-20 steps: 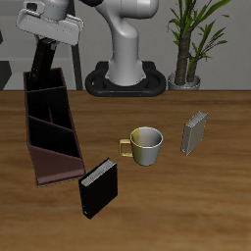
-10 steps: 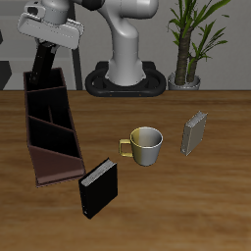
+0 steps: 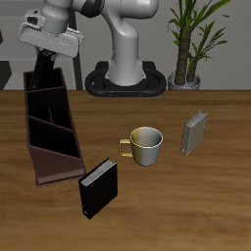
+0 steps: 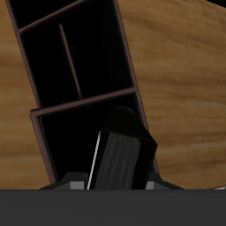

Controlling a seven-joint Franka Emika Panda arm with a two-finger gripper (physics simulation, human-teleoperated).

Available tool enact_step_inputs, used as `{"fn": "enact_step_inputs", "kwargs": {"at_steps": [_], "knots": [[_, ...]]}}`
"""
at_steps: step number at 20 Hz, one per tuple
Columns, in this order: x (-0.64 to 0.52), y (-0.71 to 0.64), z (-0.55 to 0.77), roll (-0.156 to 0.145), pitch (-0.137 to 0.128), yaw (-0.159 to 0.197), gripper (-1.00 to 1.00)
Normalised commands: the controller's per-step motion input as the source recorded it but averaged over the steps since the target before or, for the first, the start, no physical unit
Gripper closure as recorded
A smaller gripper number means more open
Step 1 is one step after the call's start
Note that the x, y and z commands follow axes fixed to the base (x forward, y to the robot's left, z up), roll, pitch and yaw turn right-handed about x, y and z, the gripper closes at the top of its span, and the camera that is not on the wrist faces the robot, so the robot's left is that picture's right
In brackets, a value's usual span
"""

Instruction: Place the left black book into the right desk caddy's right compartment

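Wrist view: the gripper point(image 4: 113, 184) is clamped on the book point(image 4: 119, 154), held tilted above the caddy's point(image 3: 49, 123) end compartment point(image 4: 84, 141).

Arm reaching out, tool high at the back

The tool point(image 3: 44, 61) hangs toward ten o'clock from the base, tilted, fingers clamped on something dark (fingertips themselves hidden).

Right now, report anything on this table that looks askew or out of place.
Nothing is spilled or damaged. The thin black hardcover book held in the tool hangs tilted over the far end section of the long maroon desk caddy, not yet in it. The twin black book and grey ribbed book stand upright.
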Motion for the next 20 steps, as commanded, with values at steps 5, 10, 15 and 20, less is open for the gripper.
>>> {"fn": "enact_step_inputs", "kwargs": {"at_steps": [5, 10, 15, 20], "knots": [[0.03, 0.05, -0.27, 0.011, 0.033, -0.008, 1.0], [0.08, -0.05, -0.27, -0.008, 0.03, -0.018, 1.0], [0.02, -0.08, -0.14, -0.015, 0.006, -0.008, 1.0], [-0.12, -0.06, -0.36, -0.007, 0.015, -0.009, 1.0]]}}
